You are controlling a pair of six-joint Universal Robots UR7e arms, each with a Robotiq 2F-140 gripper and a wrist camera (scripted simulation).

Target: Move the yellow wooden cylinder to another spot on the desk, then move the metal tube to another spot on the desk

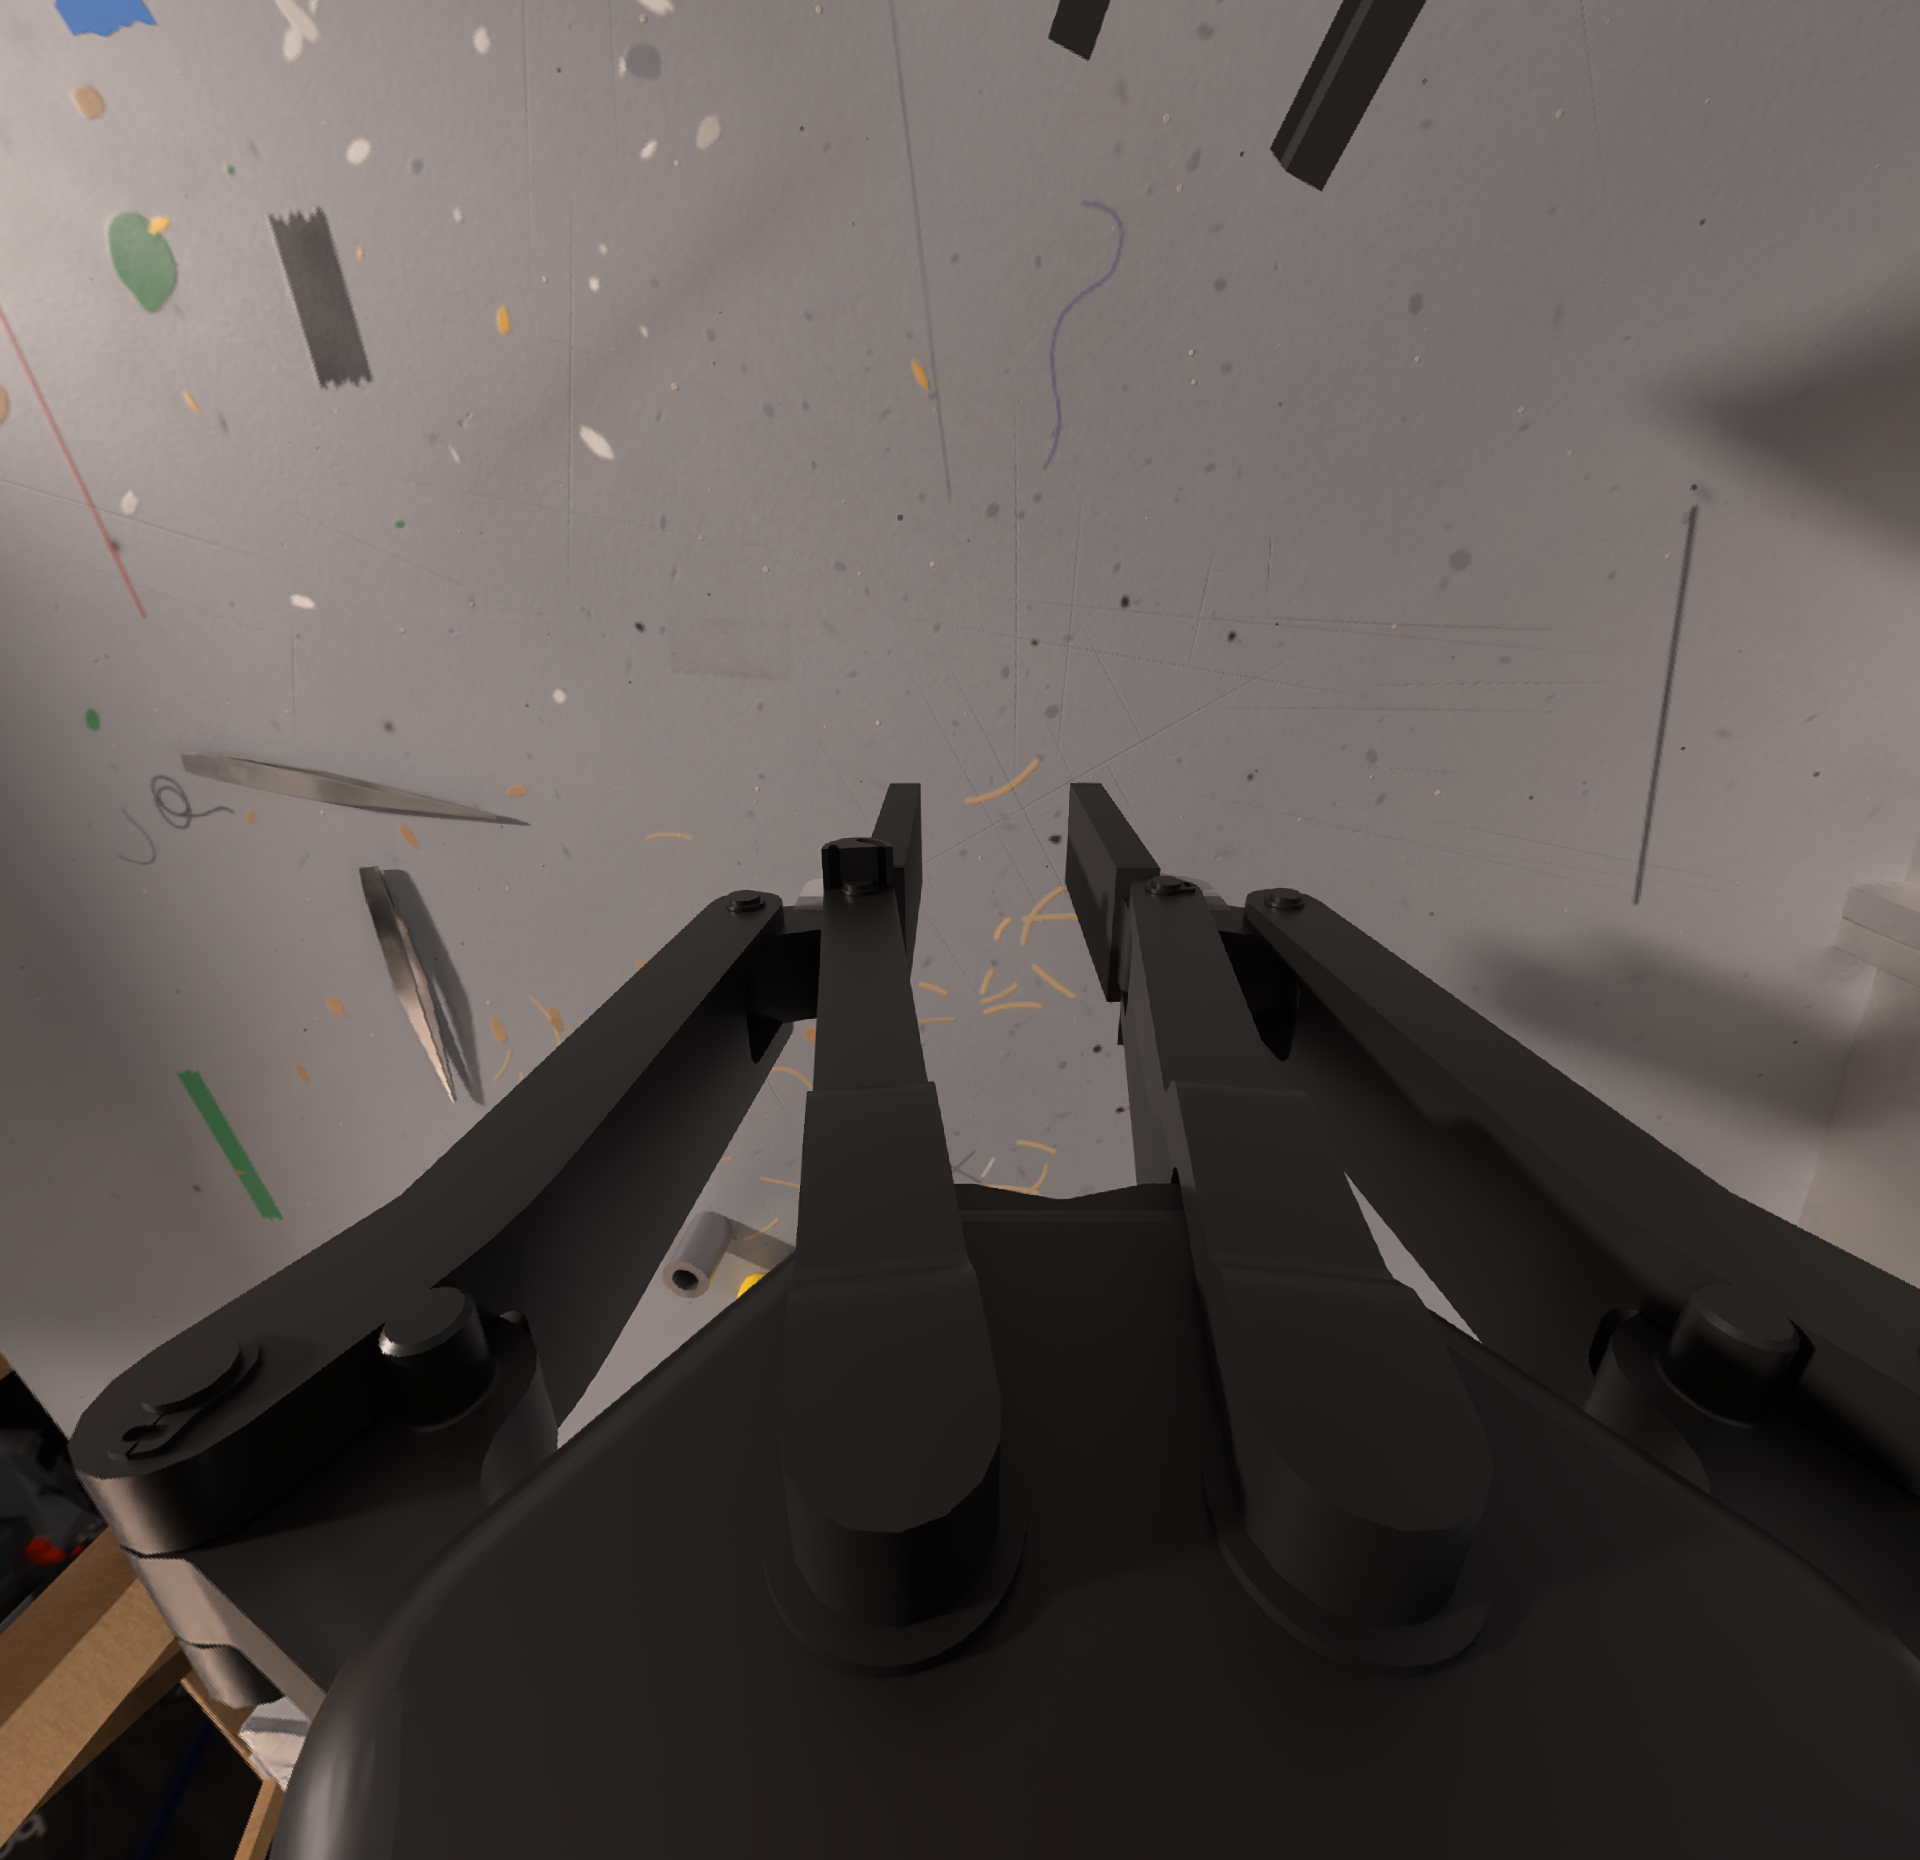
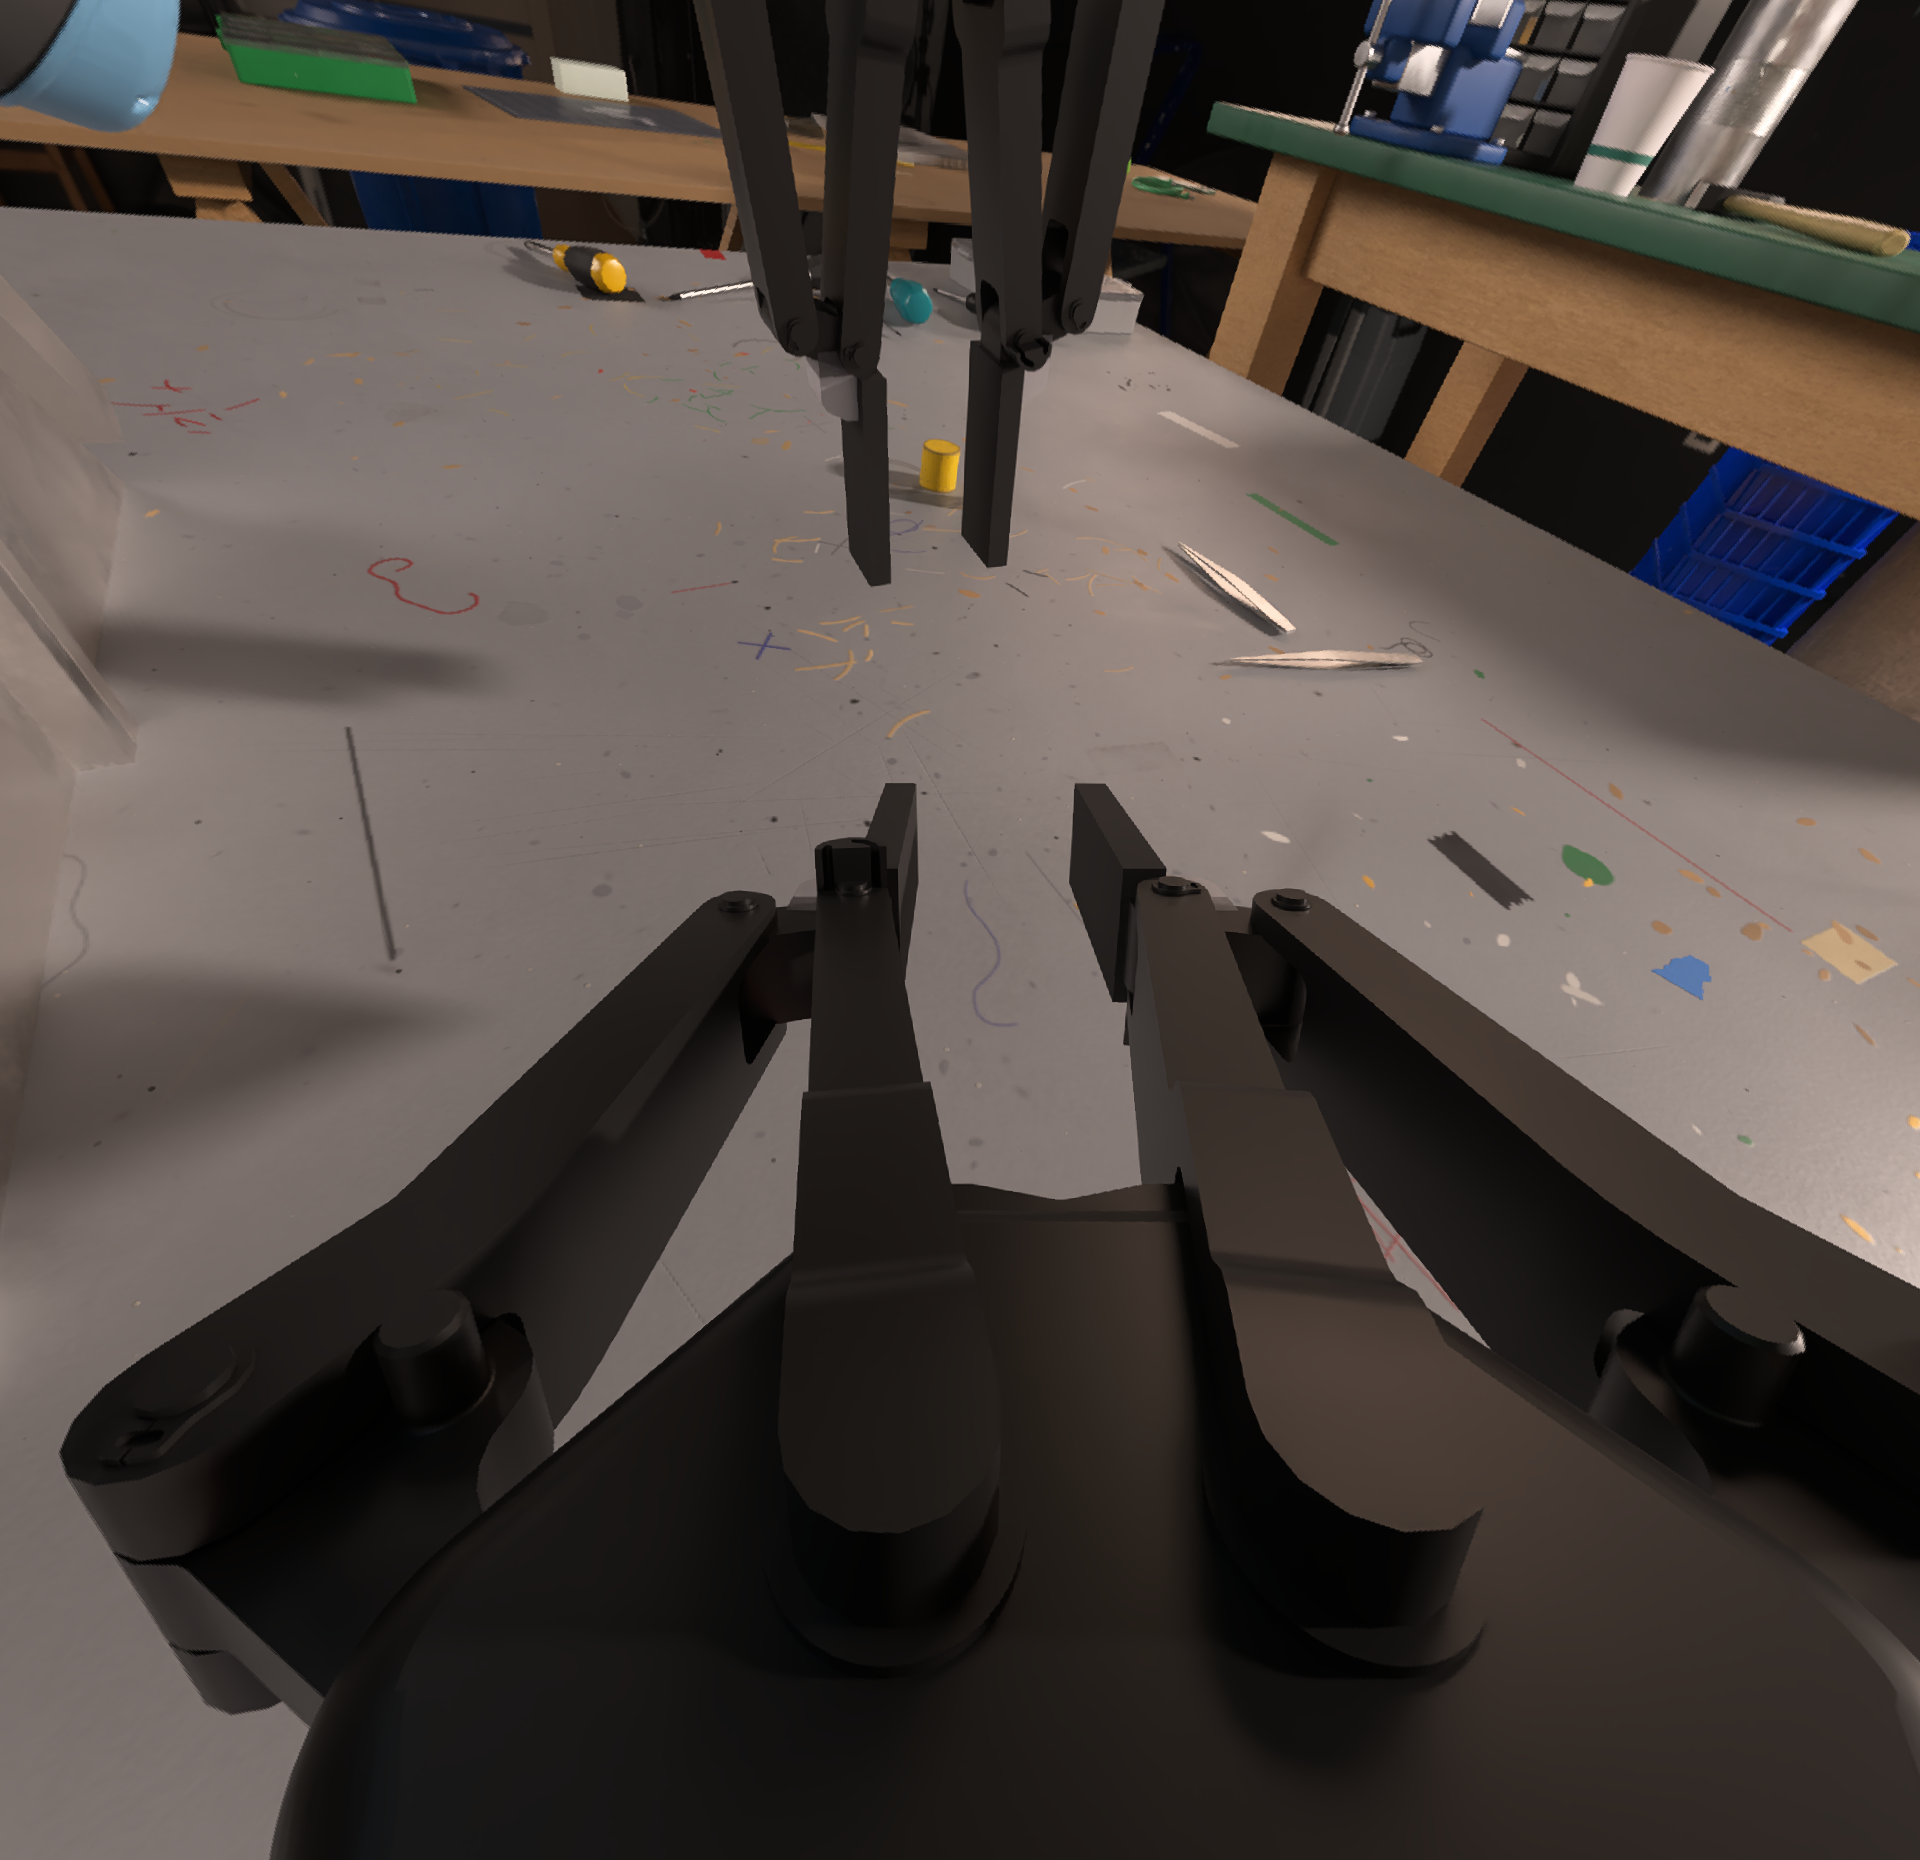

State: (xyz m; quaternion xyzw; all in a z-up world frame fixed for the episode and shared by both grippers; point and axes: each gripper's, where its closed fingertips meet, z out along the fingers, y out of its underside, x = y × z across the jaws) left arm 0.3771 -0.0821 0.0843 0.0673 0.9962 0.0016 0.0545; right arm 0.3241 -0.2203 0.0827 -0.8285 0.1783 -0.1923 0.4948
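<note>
Speckled grey counter (image 2: 520,875) lies beneath both my jaws, parted and empty; my left linkage half-hides the grey metal tube (image 1: 704,1257) and yellow wooden cylinder (image 2: 939,465).

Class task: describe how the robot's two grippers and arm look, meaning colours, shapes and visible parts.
Both grippers, left and right, are matte black: two slim flat-padded fingers on paired linkage bars with round pivot pins, rising from a rounded black base. One arm joint shows a light blue cap on grey. No cables visible.

Grey speckled desk surface (image 2: 520,875); long wooden workbench (image 2: 416,137) behind; green-topped wooden table (image 2: 1558,200) at right; blue plastic crate (image 2: 1756,553) below; dark surroundings.
</note>
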